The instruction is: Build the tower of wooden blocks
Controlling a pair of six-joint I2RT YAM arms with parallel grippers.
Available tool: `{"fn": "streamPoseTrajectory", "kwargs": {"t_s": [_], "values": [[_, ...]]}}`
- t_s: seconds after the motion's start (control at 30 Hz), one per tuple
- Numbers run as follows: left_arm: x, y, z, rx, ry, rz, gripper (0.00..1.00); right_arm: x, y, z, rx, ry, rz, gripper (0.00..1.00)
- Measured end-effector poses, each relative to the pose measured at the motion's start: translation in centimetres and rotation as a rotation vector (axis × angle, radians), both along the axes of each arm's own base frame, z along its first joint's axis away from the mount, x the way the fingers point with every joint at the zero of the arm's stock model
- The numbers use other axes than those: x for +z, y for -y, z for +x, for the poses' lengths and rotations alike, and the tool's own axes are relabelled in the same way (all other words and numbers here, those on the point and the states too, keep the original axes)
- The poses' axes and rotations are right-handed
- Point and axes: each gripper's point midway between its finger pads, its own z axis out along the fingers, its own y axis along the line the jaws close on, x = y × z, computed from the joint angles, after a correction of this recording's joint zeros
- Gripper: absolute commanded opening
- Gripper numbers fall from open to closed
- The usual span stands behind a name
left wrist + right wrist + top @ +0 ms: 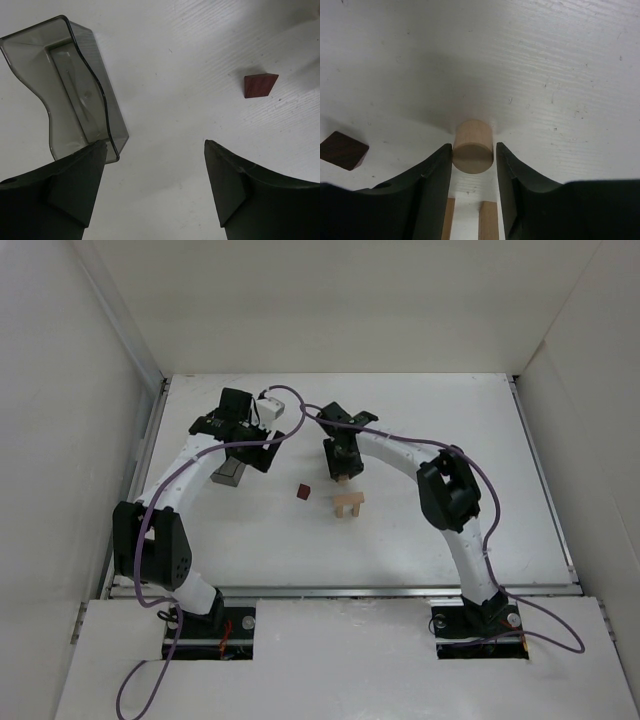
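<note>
Status: wood block tower point(348, 503) part-built. It stands mid-bench point(450, 440) as a small arch, two pale uprights with a pale plank across the top. Nothing is on the plank yet.

Loose pieces: the dark red-brown cube point(303, 492) lies on the bench just left of the arch, apart from it, with neither arm touching it. A pale wood cylinder point(473, 152) sits between the fingers of the right claw point(474, 146), just beyond the arch.

Right claw: narrowed to the cylinder's width, pads against both its sides; reads as a grip. The wrist view does not settle whether the cylinder is off the bench or standing on it.

Left claw point(155, 150): wide open, nothing in it, over bare bench between tray and cube.

Container: grey tray point(107, 85), left of the cube, beside the left claw. No block visible inside.

Judged remaining: cylinder and cube to go onto the plank; order unknown.
</note>
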Motion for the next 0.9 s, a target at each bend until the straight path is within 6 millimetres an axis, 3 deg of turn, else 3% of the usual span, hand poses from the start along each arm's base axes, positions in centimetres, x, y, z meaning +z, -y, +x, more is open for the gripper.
{"fn": "streamPoseTrajectory", "kwargs": {"t_s": [0.23,0.43,0.57,0.67,0.8,0.9], "values": [[-0.1,0.1,0.0,-0.003,-0.004,-0.003,0.76,0.3,-0.1,0.1,0.015,0.009,-0.003,0.10],[-0.1,0.2,0.0,-0.008,-0.006,-0.010,0.76,2.1,-0.2,1.5,0.001,0.071,-0.015,0.03],[-0.1,0.3,-0.1,-0.011,-0.007,-0.014,0.76,6.4,-0.6,3.6,-0.013,0.187,0.004,0.00],[-0.1,0.4,-0.1,-0.013,-0.008,-0.017,0.76,10.5,-0.1,3.9,-0.019,0.264,0.025,0.00],[-0.1,0.4,-0.1,-0.015,-0.009,-0.019,0.76,15.9,1.5,2.2,-0.028,0.334,0.052,0.00],[-0.1,0.5,-0.1,-0.017,-0.009,-0.022,0.76,17.5,2.6,-0.7,-0.014,0.332,0.054,0.00]]}}
